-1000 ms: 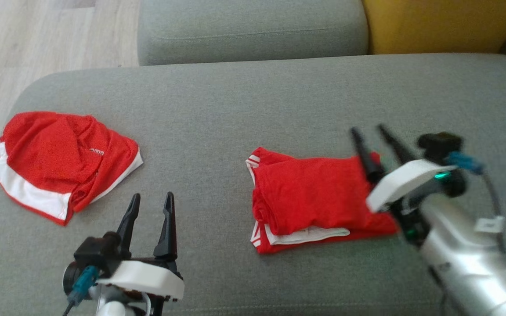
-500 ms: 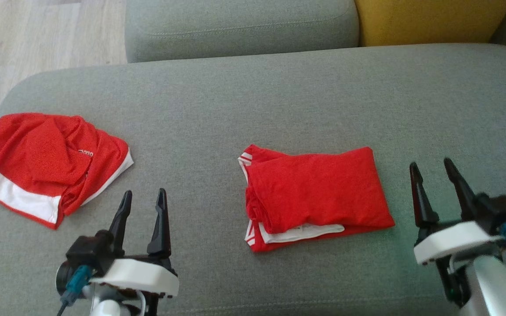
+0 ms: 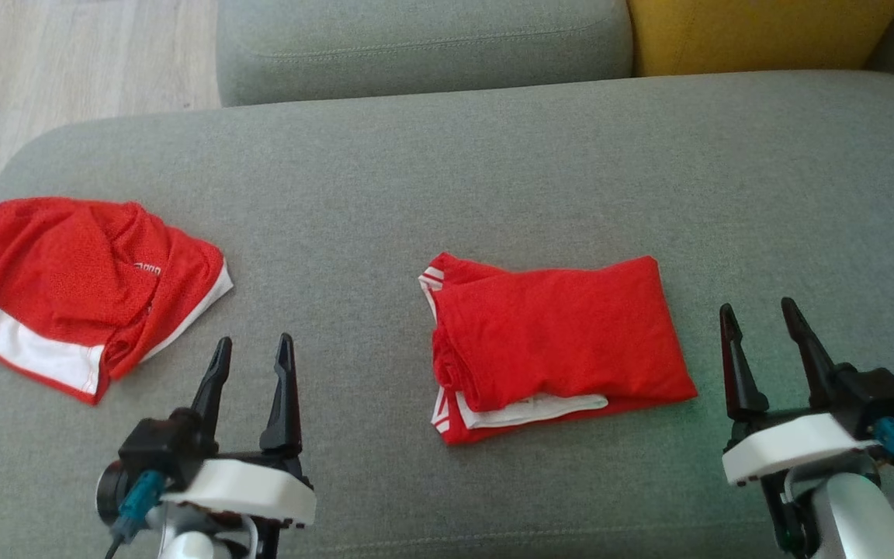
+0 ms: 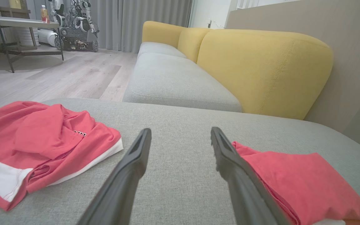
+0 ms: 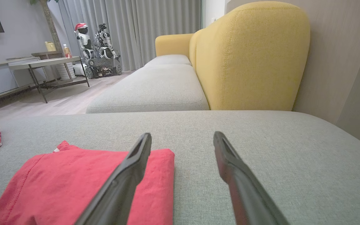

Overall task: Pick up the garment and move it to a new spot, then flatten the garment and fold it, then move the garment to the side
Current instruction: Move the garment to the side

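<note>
Our right jaws backed off the folded garment (image 3: 559, 341) mid-frame to lower right, open and empty like the left jaws, so we figure a one-edge grab could wreck the fold.

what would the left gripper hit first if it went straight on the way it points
Likely just bare seat cushion: the left gripper points between the crumpled garment and the folded garment, clear of both. Its downward tilt is hard to judge.

The garment (image 3: 563, 334) is red with white trim. It lies folded in a flat rectangle on the cushion (image 3: 447, 171).
</note>
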Robot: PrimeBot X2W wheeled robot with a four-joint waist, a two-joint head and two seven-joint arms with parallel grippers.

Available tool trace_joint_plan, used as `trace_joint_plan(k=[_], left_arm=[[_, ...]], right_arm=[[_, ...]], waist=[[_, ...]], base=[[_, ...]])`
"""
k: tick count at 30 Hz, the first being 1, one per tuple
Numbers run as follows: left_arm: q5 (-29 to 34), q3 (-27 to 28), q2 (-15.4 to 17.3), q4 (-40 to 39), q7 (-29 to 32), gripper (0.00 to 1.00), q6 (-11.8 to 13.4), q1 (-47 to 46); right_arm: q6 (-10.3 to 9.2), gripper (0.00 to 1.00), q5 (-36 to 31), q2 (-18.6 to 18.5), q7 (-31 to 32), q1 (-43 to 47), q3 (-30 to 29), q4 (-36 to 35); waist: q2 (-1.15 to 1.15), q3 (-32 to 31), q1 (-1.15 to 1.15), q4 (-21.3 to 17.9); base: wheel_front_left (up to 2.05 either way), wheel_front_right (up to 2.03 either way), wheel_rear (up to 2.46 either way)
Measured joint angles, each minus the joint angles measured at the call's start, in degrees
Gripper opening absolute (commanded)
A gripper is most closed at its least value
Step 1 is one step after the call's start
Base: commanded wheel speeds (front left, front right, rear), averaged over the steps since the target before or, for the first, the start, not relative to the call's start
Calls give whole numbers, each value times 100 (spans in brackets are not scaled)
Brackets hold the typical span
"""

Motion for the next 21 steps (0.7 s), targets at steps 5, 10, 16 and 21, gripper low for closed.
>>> trace_joint_plan(k=[5,10,16,21], left_arm=[[0,-13,0,0,0,100,0,-1],[0,-76,0,4,0,100,-1,-20],[7,-185,0,27,0,100,-2,-197],[7,-244,-1,35,0,100,-2,-386]], right_arm=[[0,100,12,5,0,-8,0,49],[0,100,214,15,153,-131,98,522],[0,100,514,11,401,-760,168,1114],[0,100,743,8,611,-1094,190,1752]], waist=[[0,88,0,28],[0,286,0,77],[0,596,0,174],[0,811,0,284]], base=[[0,0,0],[0,0,0],[0,0,0],[0,0,0]])
